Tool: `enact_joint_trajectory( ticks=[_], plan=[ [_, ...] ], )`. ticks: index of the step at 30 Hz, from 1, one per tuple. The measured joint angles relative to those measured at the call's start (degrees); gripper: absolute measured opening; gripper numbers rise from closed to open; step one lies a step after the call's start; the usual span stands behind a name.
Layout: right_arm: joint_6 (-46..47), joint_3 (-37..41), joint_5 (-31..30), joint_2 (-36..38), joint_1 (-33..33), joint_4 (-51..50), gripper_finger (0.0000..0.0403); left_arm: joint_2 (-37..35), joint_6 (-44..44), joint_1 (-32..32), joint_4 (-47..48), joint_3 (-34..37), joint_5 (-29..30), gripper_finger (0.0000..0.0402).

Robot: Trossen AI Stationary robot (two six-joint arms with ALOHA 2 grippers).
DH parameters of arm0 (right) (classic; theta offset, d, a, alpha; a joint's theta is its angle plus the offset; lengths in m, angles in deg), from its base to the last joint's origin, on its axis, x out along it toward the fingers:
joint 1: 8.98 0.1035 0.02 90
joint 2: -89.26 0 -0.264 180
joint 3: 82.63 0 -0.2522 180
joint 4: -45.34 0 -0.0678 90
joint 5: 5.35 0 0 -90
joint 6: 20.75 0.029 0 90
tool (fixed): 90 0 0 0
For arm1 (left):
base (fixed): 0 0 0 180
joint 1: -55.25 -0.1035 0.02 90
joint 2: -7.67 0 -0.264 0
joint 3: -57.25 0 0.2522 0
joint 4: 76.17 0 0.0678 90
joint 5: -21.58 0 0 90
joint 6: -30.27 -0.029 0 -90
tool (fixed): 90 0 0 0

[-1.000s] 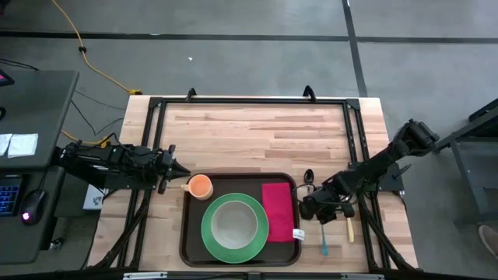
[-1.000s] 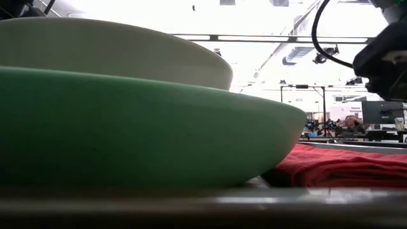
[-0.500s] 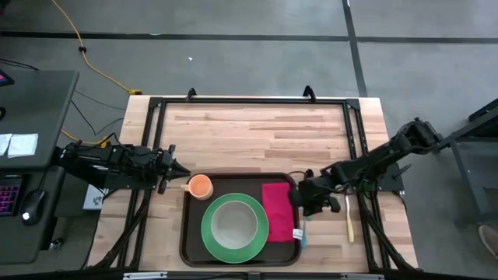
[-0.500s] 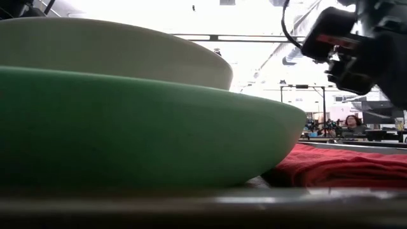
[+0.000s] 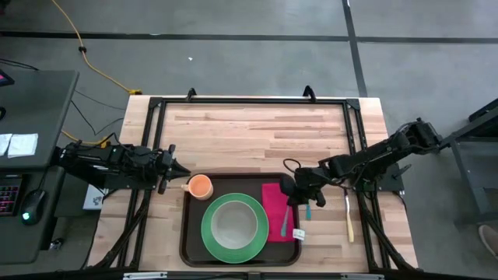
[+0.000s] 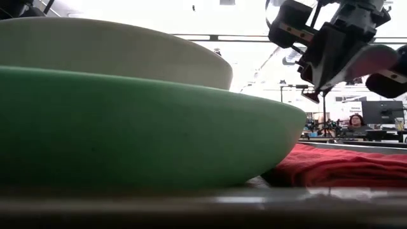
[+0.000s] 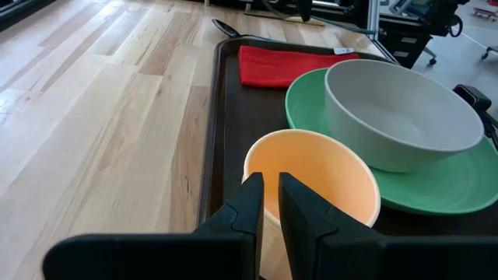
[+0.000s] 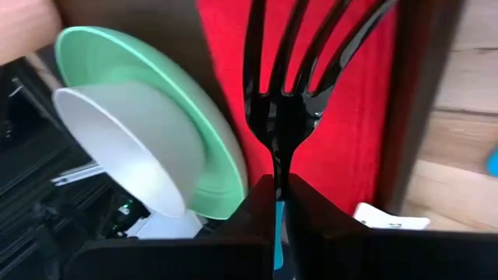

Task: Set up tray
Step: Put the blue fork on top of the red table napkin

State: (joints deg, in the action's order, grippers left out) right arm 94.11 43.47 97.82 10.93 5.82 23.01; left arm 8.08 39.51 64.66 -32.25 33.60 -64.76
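The dark brown tray lies at the table's near middle. On it are a green plate with a pale bowl, an orange cup and a red napkin. My right gripper hovers over the napkin's right part, shut on a fork with black tines and a teal handle. My left gripper waits level at the tray's far left corner. Its fingers stand a narrow slit apart just short of the cup, with nothing between them. My right gripper pinches the fork between its two fingers where the black neck meets the teal handle. It slants down from the table's right side. The fork runs along the fingers, tines ahead, lifted clear above the red napkin.
A utensil with a pale wooden handle lies on the table right of the tray. A spoon rests beyond the tray's right rim. The napkin's white tag sits at the tray's right edge. A person sits far behind.
My right gripper has carried the fork from the table beside the tray's right rim toward the table's left and upward, and now hangs over the red napkin. It has tipped to a flatter slant. The fork has come clear of the table.
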Motion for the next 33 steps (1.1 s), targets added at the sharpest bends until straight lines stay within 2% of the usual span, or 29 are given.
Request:
enact_joint_trajectory(
  ticks=[17,25,33],
  plan=[
    [-0.9,0.0,-1.7,-0.2,-0.6,4.2,0.0001,0.0,0.0,0.0,0.0,0.0,0.1,0.0074],
    [-1.2,-0.2,-0.1,-5.4,-1.3,12.5,0.0001,0.0,0.0,0.0,0.0,0.0,0.1,0.0074],
    [-4.1,-5.1,1.8,-8.3,-1.5,8.3,0.0000,0.0,-0.2,0.0,0.1,0.0,0.1,0.0074]
  ],
)
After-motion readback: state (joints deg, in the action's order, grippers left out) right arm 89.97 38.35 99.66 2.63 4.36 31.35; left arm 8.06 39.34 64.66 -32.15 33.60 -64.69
